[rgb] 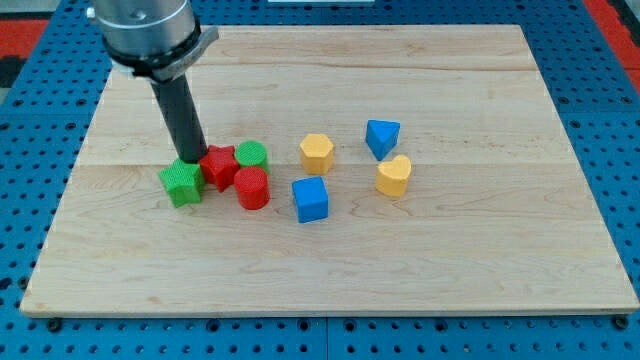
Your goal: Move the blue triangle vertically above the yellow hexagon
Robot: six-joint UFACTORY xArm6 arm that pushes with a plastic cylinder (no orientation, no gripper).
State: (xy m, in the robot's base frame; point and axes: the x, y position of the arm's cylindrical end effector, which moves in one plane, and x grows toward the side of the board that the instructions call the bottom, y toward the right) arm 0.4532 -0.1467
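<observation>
Left of centre: my tip (193, 160) amid green star (182, 184), red star (219, 165). No gripper, bare rod. Blue triangle (382, 136) right of yellow hexagon (316, 151), untouched. Approach step; next, cross rightward, nudge it up-left.

My tip (194, 161) was down at the view's left, wedged right btwn the green star (181, 184) and the red star (218, 165), touching or nearly touching both. Tight cluster there: green cylinder (252, 155) just right of the red star, red cylinder (252, 188) in front of it, all pressed together. Blue cube (310, 199) sat just to the right of the red cylinder, apart from it. Yellow hexagon (316, 152) stood near mid-board. Blue triangle (382, 137) was to the hexagon's right, slightly toward the view's top. Yellow heart (394, 176) sat just below the triangle. All on the wooden board (480, 260), w/ blue pegboard (610, 120) around it.
</observation>
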